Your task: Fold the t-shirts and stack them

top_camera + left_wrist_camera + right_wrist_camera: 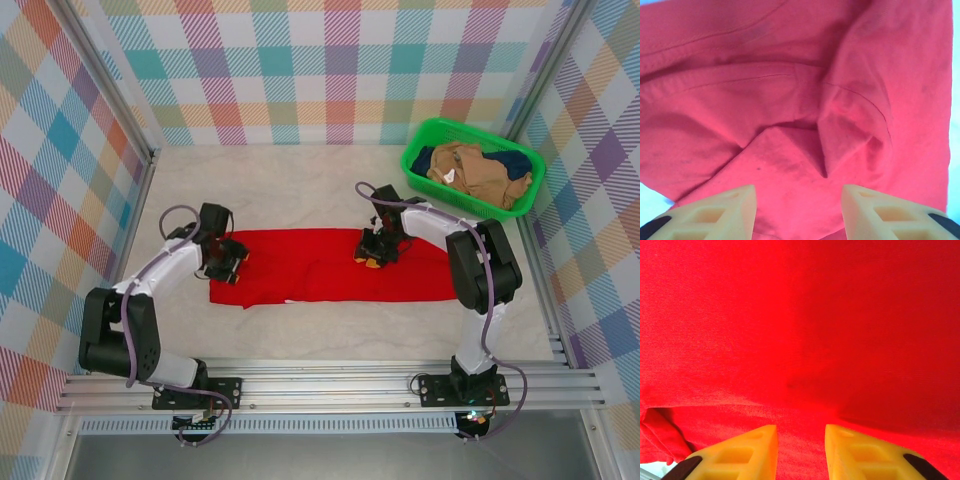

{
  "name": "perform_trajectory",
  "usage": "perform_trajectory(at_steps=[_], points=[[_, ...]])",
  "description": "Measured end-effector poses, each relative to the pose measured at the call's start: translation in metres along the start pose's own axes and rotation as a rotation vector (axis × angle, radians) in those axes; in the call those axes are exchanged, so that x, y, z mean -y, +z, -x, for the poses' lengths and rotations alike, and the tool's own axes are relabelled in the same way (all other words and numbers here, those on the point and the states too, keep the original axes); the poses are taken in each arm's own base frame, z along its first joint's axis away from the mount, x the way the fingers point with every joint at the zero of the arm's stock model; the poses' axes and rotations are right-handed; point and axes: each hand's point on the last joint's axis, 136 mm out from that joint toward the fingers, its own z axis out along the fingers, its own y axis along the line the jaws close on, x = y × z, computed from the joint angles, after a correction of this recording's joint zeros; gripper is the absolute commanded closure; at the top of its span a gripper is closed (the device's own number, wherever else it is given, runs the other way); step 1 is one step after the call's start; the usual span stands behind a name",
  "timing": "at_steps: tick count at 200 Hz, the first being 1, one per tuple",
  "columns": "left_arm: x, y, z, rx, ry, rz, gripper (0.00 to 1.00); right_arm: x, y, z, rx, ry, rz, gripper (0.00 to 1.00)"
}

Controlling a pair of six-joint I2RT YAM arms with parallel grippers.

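You have one t-shirt (310, 272) spread flat mid-table (280, 190), lengthwise left to right. Your left gripper (232, 262) sits over its left end, your right gripper (374, 258) right of its middle. The basket (450, 195) stands far right, holding the other shirts (480, 170).

Fig. 1. Robot test cell in a laboratory, as I view it remotely: a left arm (150, 290) and a right arm (482, 265) bolted to aluminium rails (330, 385) at the worktop's (290, 190) near edge, enclosed by metal-framed checked fabric walls (330, 70).
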Motion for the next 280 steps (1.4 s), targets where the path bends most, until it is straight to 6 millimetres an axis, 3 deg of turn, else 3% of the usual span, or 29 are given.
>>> perform_trajectory(at_steps=[76,110,163,187,228,280], points=[[0.015,0.025,0.002,-0.021,-0.269,-0.045,0.56,0.0,0.0,0.0,0.0,-0.001,0.0,0.7],[0.015,0.036,0.001,-0.039,-0.316,-0.032,0.7,0.0,0.0,0.0,0.001,-0.001,-0.001,0.7],[0.016,0.033,0.004,-0.029,-0.329,-0.023,0.97,0.012,0.0,0.004,0.019,0.013,-0.053,0.71],[0.015,0.029,0.009,-0.021,-0.329,-0.012,1.0,0.023,0.007,0.004,0.0,0.035,-0.093,0.72],[0.014,0.017,0.023,-0.008,-0.341,0.017,1.0,0.025,0.005,0.008,-0.005,0.047,-0.109,0.72],[0.016,0.013,0.02,-0.035,-0.338,0.019,1.0,0.025,0.005,0.008,-0.007,0.048,-0.11,0.73]])
